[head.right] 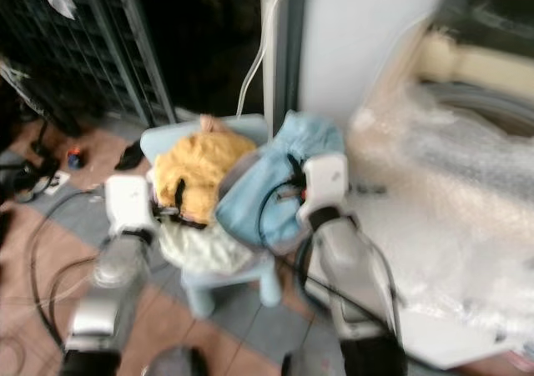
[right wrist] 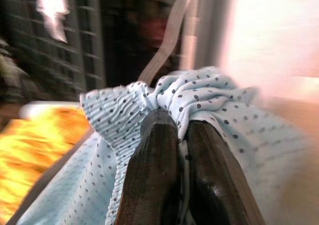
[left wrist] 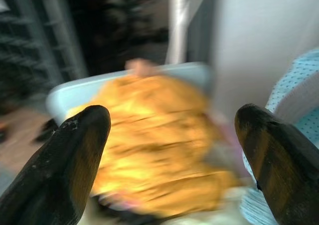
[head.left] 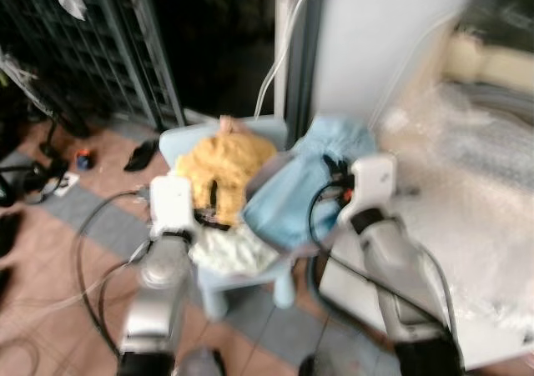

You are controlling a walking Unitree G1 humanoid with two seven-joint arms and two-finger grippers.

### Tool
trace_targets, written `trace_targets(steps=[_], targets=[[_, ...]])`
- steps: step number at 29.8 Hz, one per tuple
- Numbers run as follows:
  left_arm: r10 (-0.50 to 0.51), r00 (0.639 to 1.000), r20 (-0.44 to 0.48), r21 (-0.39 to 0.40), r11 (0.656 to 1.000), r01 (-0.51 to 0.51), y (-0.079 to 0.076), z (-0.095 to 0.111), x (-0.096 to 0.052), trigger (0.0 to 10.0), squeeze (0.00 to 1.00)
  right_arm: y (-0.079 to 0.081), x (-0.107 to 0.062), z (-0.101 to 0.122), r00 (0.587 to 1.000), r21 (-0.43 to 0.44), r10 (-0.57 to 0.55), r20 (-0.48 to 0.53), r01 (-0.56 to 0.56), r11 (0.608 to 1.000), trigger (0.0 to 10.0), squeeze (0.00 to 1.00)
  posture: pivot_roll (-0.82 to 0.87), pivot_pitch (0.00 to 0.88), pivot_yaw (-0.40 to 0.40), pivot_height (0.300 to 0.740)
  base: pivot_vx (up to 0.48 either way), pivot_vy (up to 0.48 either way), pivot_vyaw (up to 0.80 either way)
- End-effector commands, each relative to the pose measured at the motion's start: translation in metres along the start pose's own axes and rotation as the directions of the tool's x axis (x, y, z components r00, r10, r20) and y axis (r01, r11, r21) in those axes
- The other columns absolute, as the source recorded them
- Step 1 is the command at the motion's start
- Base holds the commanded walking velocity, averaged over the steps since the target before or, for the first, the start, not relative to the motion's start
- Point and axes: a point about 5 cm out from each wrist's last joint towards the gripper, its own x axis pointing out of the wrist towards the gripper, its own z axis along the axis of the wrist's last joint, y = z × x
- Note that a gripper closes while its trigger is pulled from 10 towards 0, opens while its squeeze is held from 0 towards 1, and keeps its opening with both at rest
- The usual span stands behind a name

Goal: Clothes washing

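Right claw point(right wrist: 182, 130) is pinched on the blue dotted garment point(head.left: 292, 197), just right of the yellow garment point(head.left: 225, 163); left claw point(left wrist: 169, 130), wide open, faces the yellow one.

Home laundry corner: washing machine point(head.left: 467, 184), clothes point(head.left: 224, 166).

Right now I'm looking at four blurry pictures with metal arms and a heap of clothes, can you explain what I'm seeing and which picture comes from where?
This is a humanoid robot doing laundry. Two pictures come from cameras in its head, looking down at its two silver arms. The other two come from cameras on its wrists, looking along the black fingers.

In front of it stands a small pale blue chair piled with clothes: a yellow garment and a whitish one below it. The right gripper is shut on a light blue dotted garment, pinching a fold of it. The left gripper is open, facing the yellow garment. To the robot's right is a white appliance under bubble wrap.
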Motion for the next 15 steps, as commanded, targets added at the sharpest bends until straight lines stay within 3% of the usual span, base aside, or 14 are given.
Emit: trace_targets(steps=[1,8,15], targets=[[0.014,1.000,-0.004,0.009,1.000,-0.014,0.006,0.000,0.001,10.0,0.00,0.007,0.004,0.010,0.999,0.007,0.009,0.043,-0.009,1.000,10.0,0.00,-0.06,0.000,0.073,0.740,0.000,-0.240,-0.77],[0.001,1.000,0.007,-0.001,1.000,-0.001,0.004,0.004,0.007,10.0,0.00,0.010,0.014,0.019,0.997,-0.005,0.008,0.077,-0.007,1.000,10.0,0.00,-0.07,0.000,0.077,0.740,0.000,-0.073,-0.78],[0.030,0.999,0.014,-0.036,0.999,-0.029,0.009,0.006,0.006,10.0,0.00,0.007,0.015,0.019,0.997,-0.012,0.013,0.075,-0.012,1.000,10.0,0.00,-0.06,0.000,0.069,0.740,0.000,0.000,-0.17]])
